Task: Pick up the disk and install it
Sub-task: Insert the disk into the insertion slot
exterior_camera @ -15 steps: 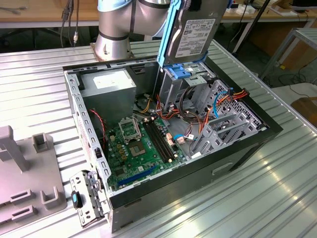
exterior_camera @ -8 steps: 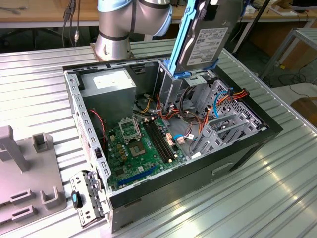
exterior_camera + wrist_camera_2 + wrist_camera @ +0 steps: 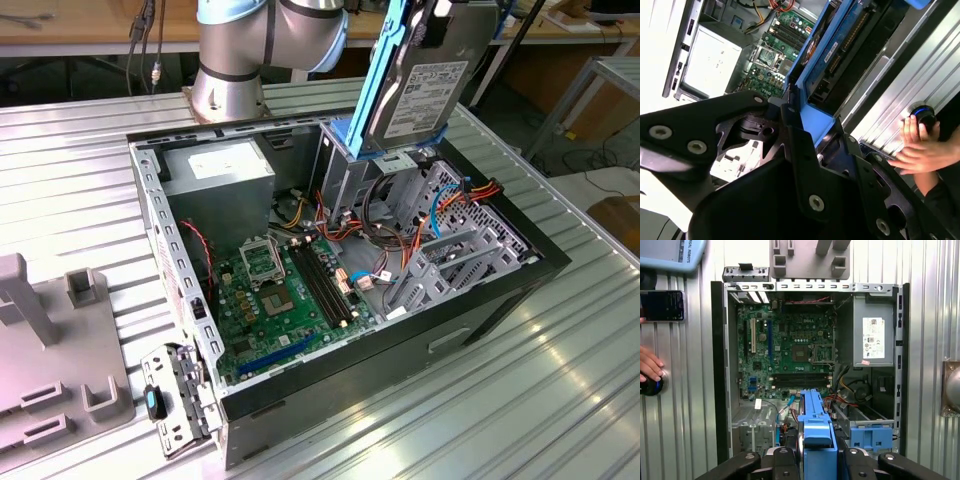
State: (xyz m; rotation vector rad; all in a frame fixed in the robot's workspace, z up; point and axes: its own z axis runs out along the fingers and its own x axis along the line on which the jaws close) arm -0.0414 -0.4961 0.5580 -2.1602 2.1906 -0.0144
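The disk [image 3: 425, 95] hangs upright above the open computer case [image 3: 160, 230], over the drive cage at the exterior view's right. Its grey face with the white label shows, and the bright blue carrier frame [image 3: 385, 75] runs along its edge. My gripper [image 3: 440, 18] is shut on its upper end. In the first wrist view the blue carrier [image 3: 817, 430] sits clamped between the black fingers [image 3: 782, 462], above the drive bays. The second wrist view shows the disk [image 3: 840, 55] edge-on, reaching out from the gripper [image 3: 805, 130].
Another blue carrier [image 3: 867, 436] sits in a bay next to the held one. The case holds a motherboard [image 3: 270, 290], power supply [image 3: 875, 337] and loose cables [image 3: 440, 200]. A grey fixture [image 3: 40, 350] stands at the exterior view's left. A person's hand [image 3: 647, 365] rests on a knob [image 3: 650, 386].
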